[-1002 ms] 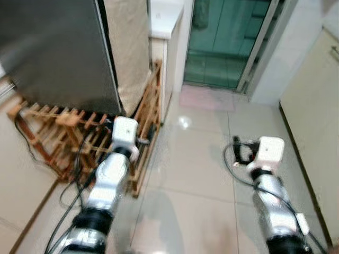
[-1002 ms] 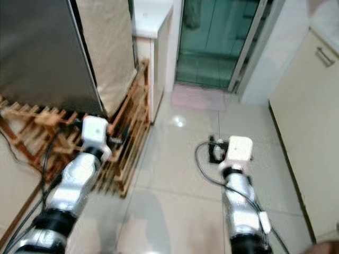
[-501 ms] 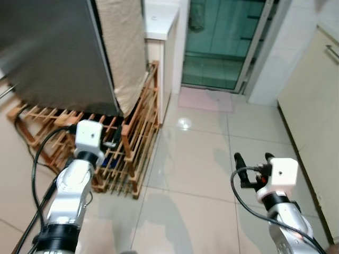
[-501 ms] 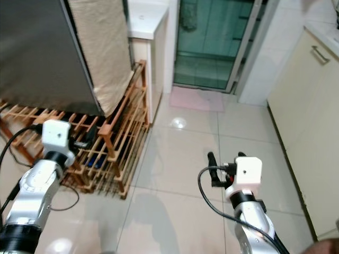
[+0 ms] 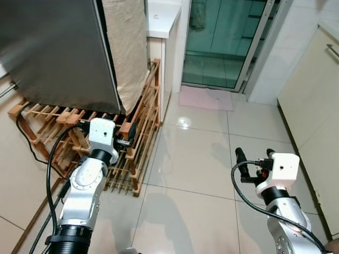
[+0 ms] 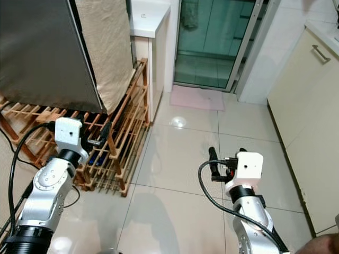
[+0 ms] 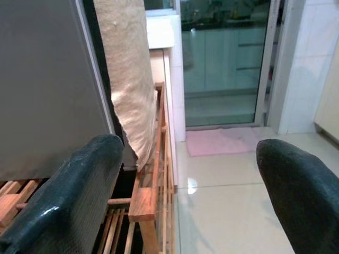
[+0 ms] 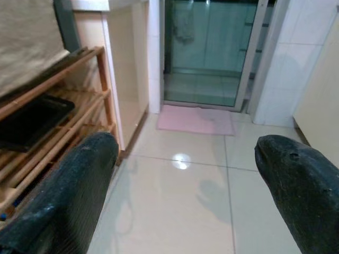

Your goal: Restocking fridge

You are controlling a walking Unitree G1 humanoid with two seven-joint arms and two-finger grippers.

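- Left eye view looks down on a kitchen floor of pale glossy tiles (image 5: 196, 159), with the robot's two silver arms reaching forward from the near edge.
- On the far left stands a large grey appliance, most likely the fridge (image 5: 53, 53), with its front closed. A beige cloth (image 5: 127, 47) hangs down its right side.
- The fridge sits on a low wooden slatted rack (image 5: 143, 132), which also runs along its right side.
- Farther off, a white counter (image 5: 161, 16) stands beside the fridge, then a green-tinted glass sliding door (image 5: 222, 37) with a pink mat (image 5: 206, 98) in front of it.
- Cream cabinets (image 5: 312, 106) line the right side.
- The left gripper (image 5: 130, 138) is raised over the near right corner of the rack, just beside the fridge's lower corner. In the left wrist view its two black fingers (image 7: 79, 190) are spread wide and hold nothing.
- The right gripper (image 5: 253, 154) hovers over open floor, well apart from the fridge. In the right wrist view its fingers (image 8: 69, 185) are also spread wide and empty.
- No food, bottle or container to be stocked can be seen anywhere.
- Judging progress: the restocking seems at an early or in-between stage. The robot is near the fridge but has nothing in hand, and the fridge is shut. What looks left is fetching an item, opening the door, and placing the item inside.
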